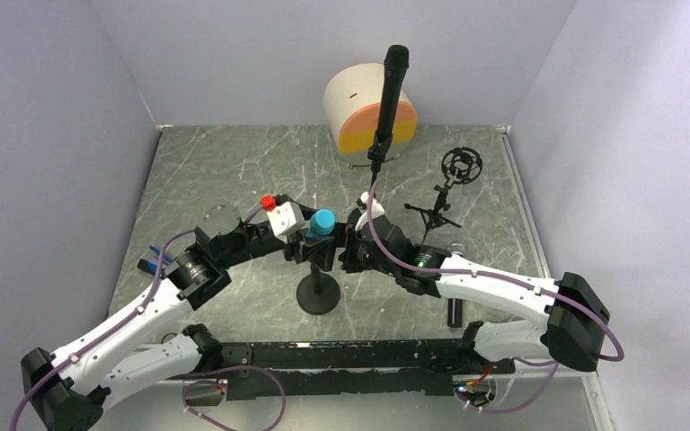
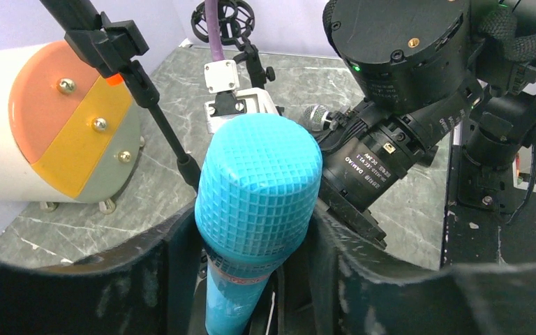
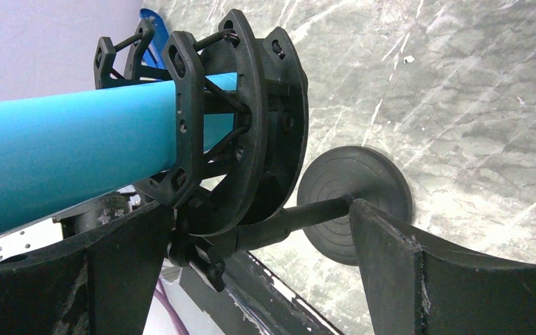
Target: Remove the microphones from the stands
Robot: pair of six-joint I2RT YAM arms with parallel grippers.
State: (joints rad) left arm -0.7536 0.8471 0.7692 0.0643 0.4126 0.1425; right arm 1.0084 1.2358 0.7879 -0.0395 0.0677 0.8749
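A blue microphone [image 1: 323,221] sits in a black shock mount [image 3: 251,125] on a short stand with a round black base [image 1: 318,294]. My left gripper [image 1: 310,242] comes in from the left. In the left wrist view its two fingers press the sides of the microphone's grille head [image 2: 258,181], and the left gripper [image 2: 251,230] is shut on it. My right gripper [image 1: 346,247] comes in from the right. In the right wrist view the right gripper [image 3: 258,230] stands wide open astride the stand's pole [image 3: 307,213], just below the mount. The blue handle [image 3: 77,153] runs through the mount.
A black microphone [image 1: 393,81] on a tall stand rises at the back, in front of a white drum with an orange and yellow face [image 1: 368,112]. A small tripod with an empty shock mount [image 1: 458,171] stands to the right. A white box with a red knob [image 1: 283,215] is mounted on the left gripper.
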